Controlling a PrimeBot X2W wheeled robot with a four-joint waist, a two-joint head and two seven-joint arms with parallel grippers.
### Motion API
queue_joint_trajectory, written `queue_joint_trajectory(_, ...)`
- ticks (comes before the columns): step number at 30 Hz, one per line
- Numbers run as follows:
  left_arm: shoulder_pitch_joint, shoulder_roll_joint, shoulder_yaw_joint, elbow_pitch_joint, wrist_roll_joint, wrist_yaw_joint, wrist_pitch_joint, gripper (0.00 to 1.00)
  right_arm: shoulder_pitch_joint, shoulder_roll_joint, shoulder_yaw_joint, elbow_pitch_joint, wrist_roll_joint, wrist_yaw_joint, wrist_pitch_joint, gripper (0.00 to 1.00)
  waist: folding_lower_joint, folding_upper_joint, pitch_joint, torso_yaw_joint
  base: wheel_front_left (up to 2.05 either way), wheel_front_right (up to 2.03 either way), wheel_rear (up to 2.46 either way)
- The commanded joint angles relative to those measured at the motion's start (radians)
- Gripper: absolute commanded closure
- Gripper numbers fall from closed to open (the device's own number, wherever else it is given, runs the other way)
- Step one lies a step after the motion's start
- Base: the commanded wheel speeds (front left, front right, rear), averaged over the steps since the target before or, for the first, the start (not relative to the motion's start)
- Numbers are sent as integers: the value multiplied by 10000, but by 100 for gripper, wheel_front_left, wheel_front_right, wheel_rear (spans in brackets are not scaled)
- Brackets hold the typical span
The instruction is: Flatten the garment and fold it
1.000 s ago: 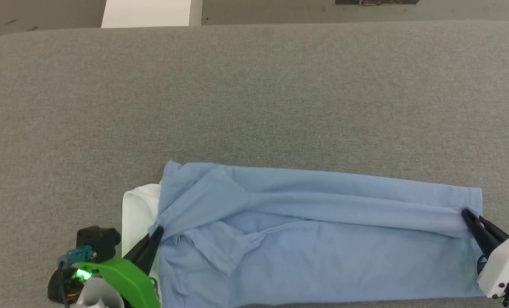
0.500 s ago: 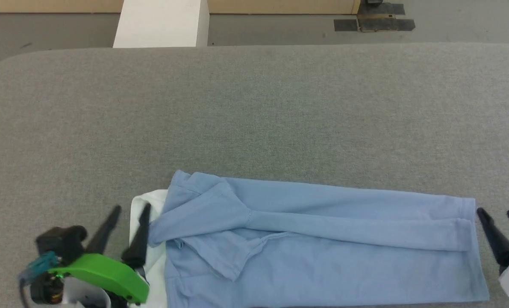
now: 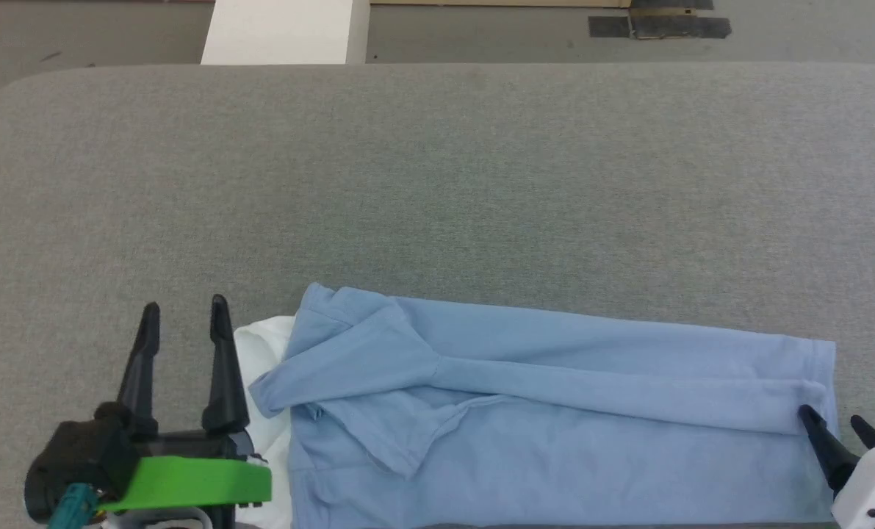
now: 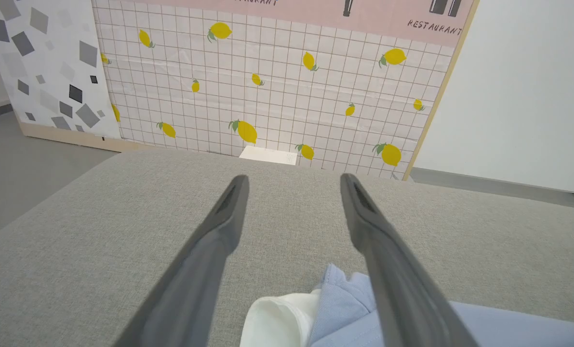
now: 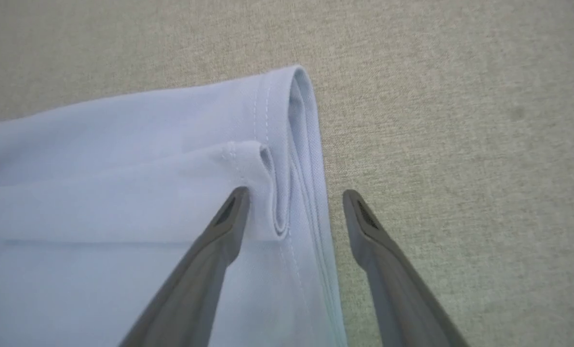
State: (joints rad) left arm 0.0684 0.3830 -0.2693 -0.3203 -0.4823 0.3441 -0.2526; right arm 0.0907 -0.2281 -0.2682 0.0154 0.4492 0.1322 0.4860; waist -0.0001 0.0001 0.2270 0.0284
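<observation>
- The bench (image 3: 437,184) has a grey woven cover, and its far left corner is rounded.
- The garment (image 3: 555,426), a light blue T-shirt, lies along the near edge of the bench with its length running left to right. It fills the near middle and the near right.
- The far side of the garment is folded toward the near side in a long band (image 3: 613,389). The band ends at the stitched hem (image 3: 823,367) on the right.
- At the left end, a short sleeve (image 3: 378,433) lies creased and turned over on the body of the garment.
- A plain white cloth (image 3: 261,353) sticks out from under the left end of the garment.
- The left end effector (image 3: 184,312) sits at the near left, just left of the white cloth. Its two dark fingers are spread wide, point toward the far side and hold nothing.
- The right end effector (image 3: 832,417) is at the right end of the garment with its fingers also spread. In the right wrist view, one finger (image 5: 229,217) is over the folded band beside the hem, and the other finger is over bare bench past the hem. It grips no cloth.
- Beyond the far edge, a white block (image 3: 283,29) stands on the grey floor (image 3: 77,33).
- In the left wrist view, a tiled panel with yellow lemons (image 4: 277,96) stands behind the bench.
</observation>
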Motion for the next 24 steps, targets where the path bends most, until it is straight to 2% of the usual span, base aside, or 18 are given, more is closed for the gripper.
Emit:
queue_joint_trajectory(1,169,-121,10,-18,110,13,-80,0,-114,55,41,64,-73,-15,83,0,1,-1,130,149,0,0,0)
queue_joint_trajectory(8,55,-218,-117,348,539,-189,-88,0,-296,-134,449,883,-180,-15,660,0,1,-1,178,474,0,0,0)
queue_joint_trajectory(9,37,-192,-140,406,589,-206,-88,0,-289,-161,469,997,-188,-15,764,56,1,-1,156,513,0,0,0)
queue_joint_trajectory(10,21,-154,-185,485,641,-231,-80,0,-274,-178,515,1105,-175,-15,909,100,1,-1,122,553,0,0,0)
queue_joint_trajectory(16,100,-174,-358,781,552,-326,11,0,-232,-229,398,1067,-124,-15,1219,100,1,-1,-182,587,0,0,0)
queue_joint_trajectory(24,250,-255,-505,1031,361,-426,41,0,-457,-599,-966,956,-856,-15,968,100,1,-1,-515,370,0,0,0)
